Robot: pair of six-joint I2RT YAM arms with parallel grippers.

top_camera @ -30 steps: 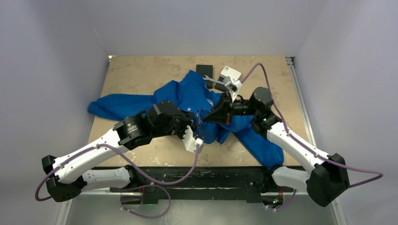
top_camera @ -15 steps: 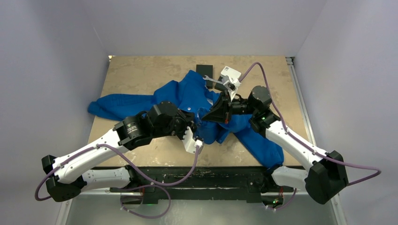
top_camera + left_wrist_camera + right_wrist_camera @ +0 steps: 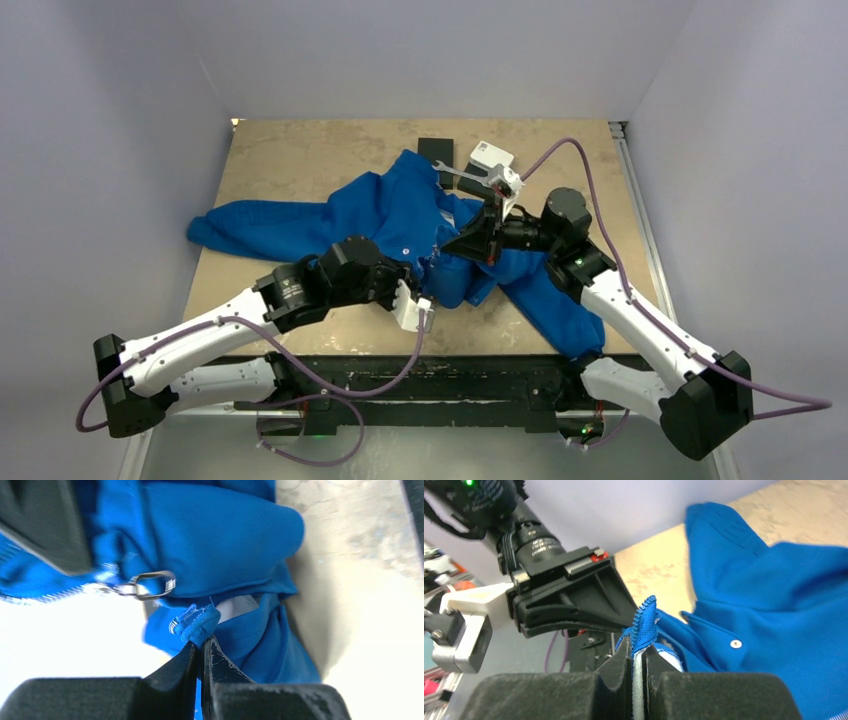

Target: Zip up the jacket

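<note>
Left wrist only: silvery zipper pull (image 3: 170,584)

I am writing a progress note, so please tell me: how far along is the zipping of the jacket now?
Done: both zipper edges are gripped; the left gripper is shut on a blue tape end of the jacket, the right gripper on the toothed edge. In hand: lining the ends up near the silvery zipper pull. Left: the ends look unjoined, so joining them and running the pull up.

A royal-blue jacket (image 3: 390,205) with a silvery zipper pull (image 3: 171,584) filled mid-frame over a mottled tan table (image 3: 300,155); the arms (image 3: 190,340) were white and black, cables (image 3: 565,141) purple.
</note>
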